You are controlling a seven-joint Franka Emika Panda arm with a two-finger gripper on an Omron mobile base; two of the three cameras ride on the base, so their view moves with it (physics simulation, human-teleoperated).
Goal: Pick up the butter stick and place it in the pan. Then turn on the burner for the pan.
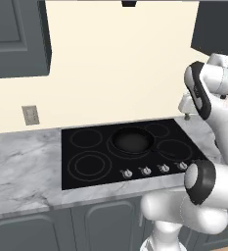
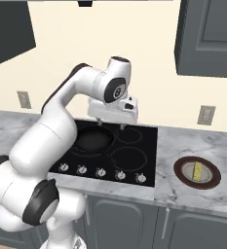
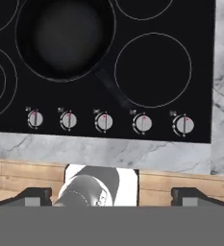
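Above the cooktop (image 2: 110,151), gripper (image 2: 111,126) spread wide, holding nothing. Below it, row of 5 knobs (image 3: 104,121) along the front edge. Farther back, pan (image 1: 132,139) seated on burner (image 3: 65,41). Off right, butter stick (image 2: 198,171) in brownish bowl (image 2: 179,173) on marble counter (image 2: 193,199).

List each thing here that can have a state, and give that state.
Pan: empty, sitting on its burner at the middle back of the cooktop.
Butter stick: untouched, lying in the brown bowl on the counter right of the cooktop.
Gripper: holding nothing, hanging above the cooktop, fingers spread apart.
Knobs: five in a row, all pointers turned the same way.
Cabinet doors: shut.
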